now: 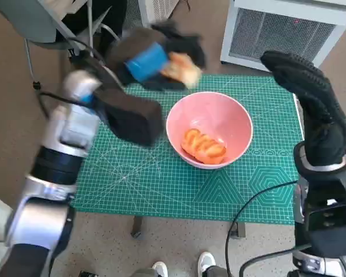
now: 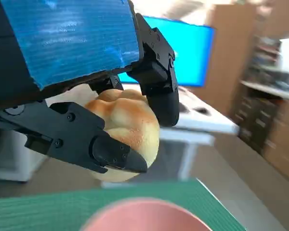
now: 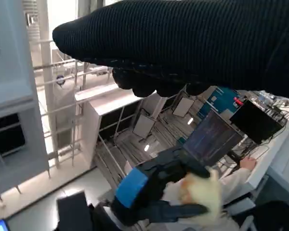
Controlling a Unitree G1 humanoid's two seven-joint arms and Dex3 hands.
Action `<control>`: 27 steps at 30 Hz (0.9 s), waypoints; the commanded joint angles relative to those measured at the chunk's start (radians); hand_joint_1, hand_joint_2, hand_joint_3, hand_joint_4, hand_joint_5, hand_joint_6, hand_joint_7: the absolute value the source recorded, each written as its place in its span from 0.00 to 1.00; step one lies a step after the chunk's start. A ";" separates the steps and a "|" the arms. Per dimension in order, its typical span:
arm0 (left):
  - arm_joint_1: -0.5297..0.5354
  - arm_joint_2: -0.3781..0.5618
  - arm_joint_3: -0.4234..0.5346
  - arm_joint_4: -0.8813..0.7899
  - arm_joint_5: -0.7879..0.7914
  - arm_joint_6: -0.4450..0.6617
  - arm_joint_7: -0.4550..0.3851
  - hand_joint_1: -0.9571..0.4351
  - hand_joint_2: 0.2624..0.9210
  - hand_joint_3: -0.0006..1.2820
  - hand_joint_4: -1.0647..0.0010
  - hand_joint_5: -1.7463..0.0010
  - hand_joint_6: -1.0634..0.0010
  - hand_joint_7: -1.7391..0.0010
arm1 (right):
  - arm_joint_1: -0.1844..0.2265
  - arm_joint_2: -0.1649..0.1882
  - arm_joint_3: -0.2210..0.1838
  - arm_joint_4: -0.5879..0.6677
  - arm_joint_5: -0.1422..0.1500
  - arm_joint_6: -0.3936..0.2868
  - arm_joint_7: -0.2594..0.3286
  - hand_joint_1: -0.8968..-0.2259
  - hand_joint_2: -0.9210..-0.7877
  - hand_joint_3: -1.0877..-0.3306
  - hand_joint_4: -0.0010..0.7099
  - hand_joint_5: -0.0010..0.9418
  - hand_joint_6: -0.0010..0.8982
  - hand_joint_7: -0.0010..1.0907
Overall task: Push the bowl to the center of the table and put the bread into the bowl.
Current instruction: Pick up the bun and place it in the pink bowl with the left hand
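Right hand raised at the table's right edge, gloved fingers straight and together, holding nothing. Pink bowl sits about mid-mat on the green cutting mat, one glazed bread piece inside. Beyond it, left hand hovers over the bowl's far-left rim, fingers pinching a bread roll.

Motion blurs the left hand and its bread; the bowl is wholly in view.
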 commanded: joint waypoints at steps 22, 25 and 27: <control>-0.089 -0.206 -0.158 0.543 0.097 -0.134 -0.027 0.64 0.98 0.12 0.64 0.71 0.73 0.58 | 0.030 -0.005 -0.006 -0.036 -0.036 0.016 -0.012 0.52 0.00 0.40 0.34 0.00 0.00 0.50; -0.095 -0.200 -0.146 0.539 0.081 -0.110 -0.081 0.56 0.97 0.06 0.84 0.92 0.85 0.77 | 0.032 -0.004 -0.010 -0.044 -0.042 0.022 -0.017 0.52 0.00 0.40 0.34 0.00 0.00 0.49; -0.097 -0.190 -0.125 0.516 0.057 -0.098 -0.122 0.52 0.96 0.05 0.90 0.96 0.88 0.81 | 0.032 -0.003 -0.012 -0.047 -0.044 0.027 -0.018 0.51 0.00 0.40 0.34 0.00 0.00 0.49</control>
